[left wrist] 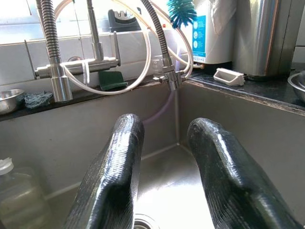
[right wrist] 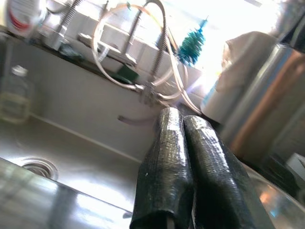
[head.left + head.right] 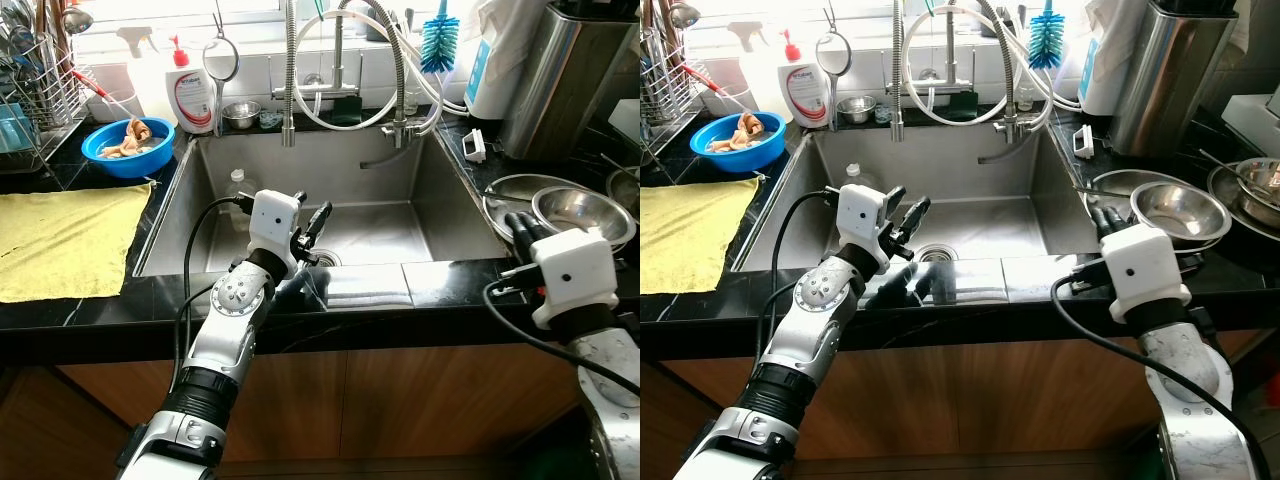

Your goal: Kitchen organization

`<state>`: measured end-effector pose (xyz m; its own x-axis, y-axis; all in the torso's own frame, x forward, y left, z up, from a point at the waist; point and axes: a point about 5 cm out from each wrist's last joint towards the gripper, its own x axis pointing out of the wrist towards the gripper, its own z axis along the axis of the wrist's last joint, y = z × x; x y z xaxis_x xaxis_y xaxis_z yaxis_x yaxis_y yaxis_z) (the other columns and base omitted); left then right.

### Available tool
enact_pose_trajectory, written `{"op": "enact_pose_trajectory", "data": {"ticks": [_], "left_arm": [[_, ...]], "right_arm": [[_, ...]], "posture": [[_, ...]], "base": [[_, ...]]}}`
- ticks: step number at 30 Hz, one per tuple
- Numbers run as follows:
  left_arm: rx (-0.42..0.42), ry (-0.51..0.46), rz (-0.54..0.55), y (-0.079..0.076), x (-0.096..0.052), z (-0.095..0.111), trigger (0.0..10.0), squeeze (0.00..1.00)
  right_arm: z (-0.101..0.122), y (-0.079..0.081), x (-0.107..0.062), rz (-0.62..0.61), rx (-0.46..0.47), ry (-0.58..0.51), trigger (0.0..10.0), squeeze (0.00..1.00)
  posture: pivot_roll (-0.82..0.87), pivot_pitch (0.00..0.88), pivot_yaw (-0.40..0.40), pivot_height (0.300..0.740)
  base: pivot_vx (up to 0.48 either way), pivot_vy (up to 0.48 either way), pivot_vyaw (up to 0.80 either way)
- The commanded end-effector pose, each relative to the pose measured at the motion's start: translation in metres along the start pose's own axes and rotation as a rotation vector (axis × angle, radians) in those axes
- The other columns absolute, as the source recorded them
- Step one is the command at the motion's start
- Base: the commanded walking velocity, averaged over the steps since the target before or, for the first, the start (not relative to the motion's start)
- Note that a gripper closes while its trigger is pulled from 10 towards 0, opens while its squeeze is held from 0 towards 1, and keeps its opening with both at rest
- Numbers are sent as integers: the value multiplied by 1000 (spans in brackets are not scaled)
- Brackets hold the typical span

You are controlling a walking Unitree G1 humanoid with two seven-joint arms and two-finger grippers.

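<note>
My left gripper (image 3: 312,212) is open with nothing between its fingers, held over the front part of the steel sink (image 3: 200,215), just above the drain (image 3: 933,254). A clear plastic bottle (image 3: 237,187) with a white cap stands in the sink's far left corner, beyond that gripper. My right gripper (image 3: 520,222) hovers over the counter's front right edge with both fingers pressed together, shut on nothing. Its fingertips point at the steel bowls (image 3: 580,212) stacked right of the sink.
A yellow cloth (image 3: 65,235) covers the left counter, with a blue bowl (image 3: 128,145) of scraps and a dish rack (image 3: 30,90) behind it. Soap bottle (image 3: 192,90), faucet hoses (image 3: 290,80), blue brush (image 3: 438,40) and a tall steel canister (image 3: 565,80) line the back.
</note>
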<state>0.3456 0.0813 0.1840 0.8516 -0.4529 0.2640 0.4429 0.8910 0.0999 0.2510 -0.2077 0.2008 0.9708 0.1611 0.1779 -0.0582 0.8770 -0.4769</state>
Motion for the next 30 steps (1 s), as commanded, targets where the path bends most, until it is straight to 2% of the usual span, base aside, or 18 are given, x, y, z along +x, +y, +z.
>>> {"op": "enact_pose_trajectory", "data": {"ticks": [1, 10, 16, 17, 22, 24, 26, 27, 30], "left_arm": [[5, 0, 15, 4, 0, 1, 10000, 0], [4, -1, 22, 4, 0, 0, 10000, 0], [8, -2, 26, 4, -1, 0, 10000, 0], [15, -2, 27, 5, -1, -1, 10000, 0], [19, 0, 27, 5, -2, -1, 10000, 0], [18, -1, 29, 5, -1, -1, 10000, 0], [18, -1, 29, 5, -1, -1, 10000, 0], [19, 0, 29, 6, -1, -1, 10000, 0], [6, 6, 40, 8, -1, -2, 10000, 0]], "right_arm": [[13, 2, 2, 16, 5, -63, 10000, 0], [16, 8, 3, 65, 20, -96, 10000, 0], [22, 22, 5, 146, 65, -132, 10000, 0], [26, 28, 8, 168, 105, -155, 10000, 0], [45, 31, 12, 162, 278, -253, 10000, 0], [48, 30, 13, 158, 302, -269, 10000, 0], [49, 28, 13, 143, 334, -281, 10000, 0], [51, 22, 14, 105, 401, -304, 10000, 0], [53, 12, 14, 30, 487, -330, 10000, 0]], "posture": [[-29, 0, 48, 740], [-31, 0, 47, 740], [-29, 0, 46, 740], [-31, 0, 45, 740], [-31, 0, 43, 740], [-31, 0, 42, 740], [-29, 0, 40, 740], [-30, 0, 39, 740], [-32, 0, 38, 740]], "base": [[0, 0, 0], [0, 0, 0], [0, 0, 0], [0, 0, 0], [0, 0, 0], [0, 0, 0], [0, 0, 0], [0, 0, 0], [0, 0, 0]]}}
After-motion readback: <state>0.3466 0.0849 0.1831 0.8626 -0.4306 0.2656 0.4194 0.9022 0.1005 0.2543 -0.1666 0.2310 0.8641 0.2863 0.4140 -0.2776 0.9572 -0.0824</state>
